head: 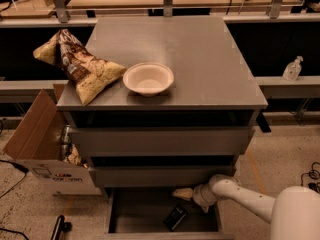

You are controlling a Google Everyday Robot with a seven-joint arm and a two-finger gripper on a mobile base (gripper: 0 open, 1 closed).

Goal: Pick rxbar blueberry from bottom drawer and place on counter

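Note:
The rxbar blueberry [175, 217], a small dark wrapped bar, lies on the dark floor of the open bottom drawer [135, 211], near its front middle. My gripper [182, 193] is inside the drawer at its back right, just under the middle drawer front. It is above and slightly behind the bar, not touching it. The white arm reaches in from the lower right. The grey counter [205, 59] tops the cabinet.
A white bowl [148, 78] and a crinkled tan chip bag [75, 66] sit on the counter's front left. An open cardboard box [35, 149] stands left of the cabinet. A sanitiser bottle [292, 68] stands on the right ledge. Wooden surface with rails behind.

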